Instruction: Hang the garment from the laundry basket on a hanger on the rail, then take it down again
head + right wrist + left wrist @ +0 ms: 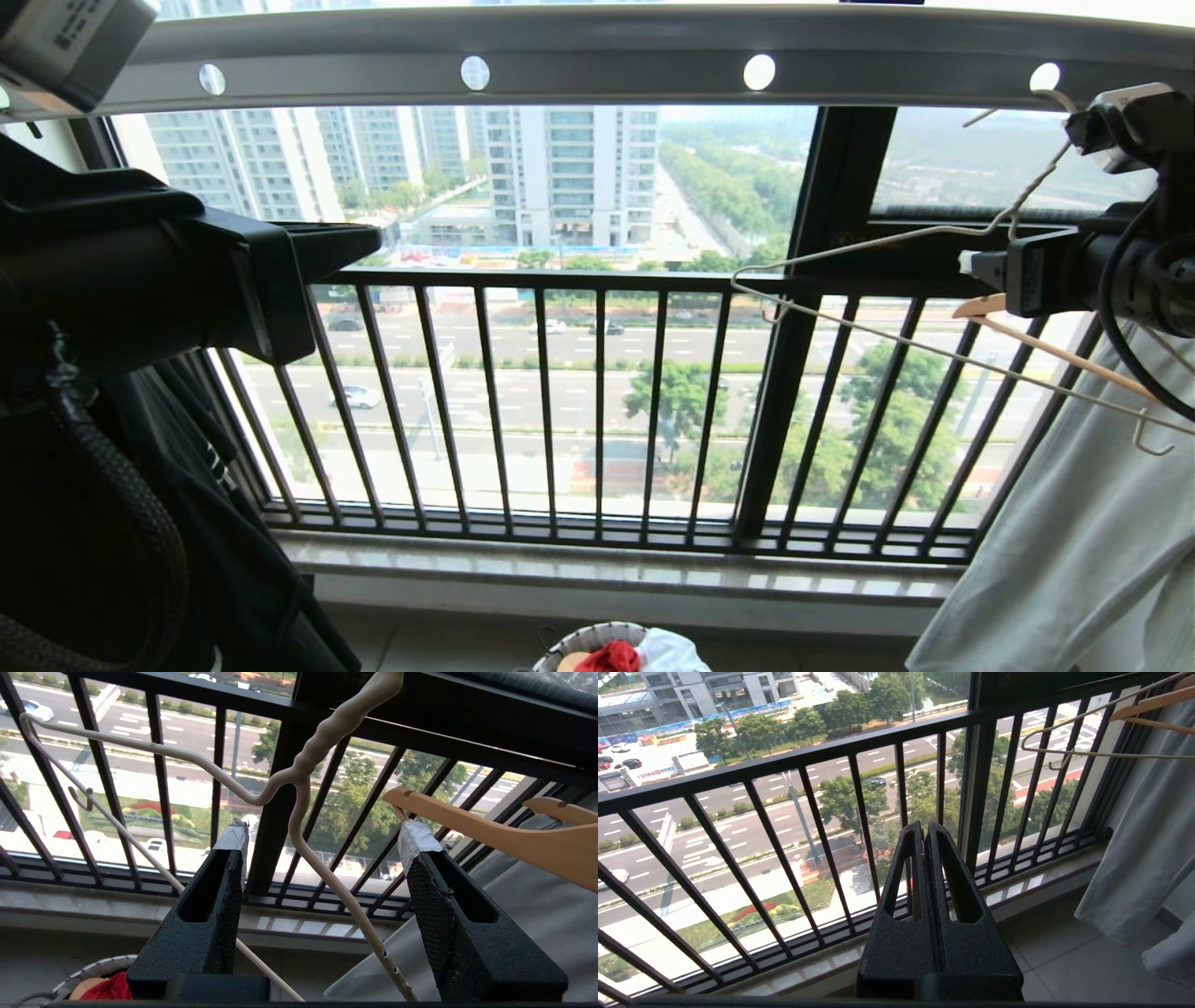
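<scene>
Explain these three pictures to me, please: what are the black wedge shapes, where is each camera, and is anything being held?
A two-armed robot faces a balcony window. One camera sits on its head; one sits on each wrist. The black wedges are gripper fingers. The left gripper is shut and empty. The right gripper stands open around the cream wire hanger, not clamping it; the hanger's hook reaches up to the grey rail. Wooden hangers with pale clothes hang beside it. On the floor below, the laundry basket holds the red T-shirt.
</scene>
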You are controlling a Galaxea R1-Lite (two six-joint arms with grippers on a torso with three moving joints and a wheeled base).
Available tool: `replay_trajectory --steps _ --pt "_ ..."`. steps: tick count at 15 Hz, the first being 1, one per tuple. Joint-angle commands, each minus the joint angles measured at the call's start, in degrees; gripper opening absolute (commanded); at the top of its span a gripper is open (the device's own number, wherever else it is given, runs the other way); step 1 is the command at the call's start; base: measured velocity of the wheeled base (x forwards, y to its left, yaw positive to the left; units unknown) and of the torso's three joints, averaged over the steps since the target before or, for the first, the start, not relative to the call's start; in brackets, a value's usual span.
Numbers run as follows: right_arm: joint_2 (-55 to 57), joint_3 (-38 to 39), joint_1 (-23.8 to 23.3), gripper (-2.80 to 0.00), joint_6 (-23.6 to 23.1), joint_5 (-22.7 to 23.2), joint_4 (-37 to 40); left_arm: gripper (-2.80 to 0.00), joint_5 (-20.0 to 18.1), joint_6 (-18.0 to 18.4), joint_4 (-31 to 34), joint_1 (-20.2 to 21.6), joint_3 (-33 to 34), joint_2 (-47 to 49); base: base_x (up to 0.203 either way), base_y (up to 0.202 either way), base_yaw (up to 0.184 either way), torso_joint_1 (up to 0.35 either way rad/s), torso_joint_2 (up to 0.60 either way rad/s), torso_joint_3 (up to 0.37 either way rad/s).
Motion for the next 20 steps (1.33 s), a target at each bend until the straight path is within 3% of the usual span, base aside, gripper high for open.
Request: replay_trajectory --steps 1,4,8,9,11,15,18,20 --pt "-10.0 1.4 0.0 0.0 -0.2 0.4 3.7 -2.8 0.0 0.0 -0.1 0.0 0.0 0.1 0.0 0.0 0.0 0.0 0.0 0.0" --pt "-22.1 2.7 0.0 0.0 -0.3 3.3 11.9 -2.8 0.0 0.3 0.0 0.0 0.8 0.3 0.0 0.0 0.0 0.0 0.0 0.0" --pt "-35.4 3.5 0.0 0.0 -0.2 11.9 22.5 -2.8 0.0 0.7 0.0 0.0 1.1 0.9 0.0 0.0 0.0 0.0 0.0 0.0" --pt "-37.9 4.8 0.0 -2.8 -0.2 13.3 24.6 -2.8 0.1 0.7 0.0 0.0 1.5 0.8 0.0 0.0 0.0 0.0 0.0 0.0" --pt "-42.4 7.2 0.0 -2.8 -0.1 14.5 25.9 -2.8 0.5 0.7 0.2 0.1 2.8 -1.4 0.0 0.0 0.0 0.0 0.0 0.0" --pt "-52.0 11.1 0.0 -2.8 0.5 14.4 26.6 -2.8 3.5 0.5 0.5 1.6 11.9 -10.7 0.0 0.0 0.0 0.0 0.0 0.0" --pt "-56.4 12.0 0.1 -2.8 0.6 14.0 27.0 -2.8 5.5 0.6 0.5 15.1 15.8 -13.8 0.0 0.0 0.0 0.0 0.0 0.0" --pt "-59.9 12.6 0.1 -2.8 0.7 13.7 29.6 -2.8 6.0 0.6 0.9 18.0 17.8 -20.2 0.0 0.0 0.0 0.0 0.0 0.0"
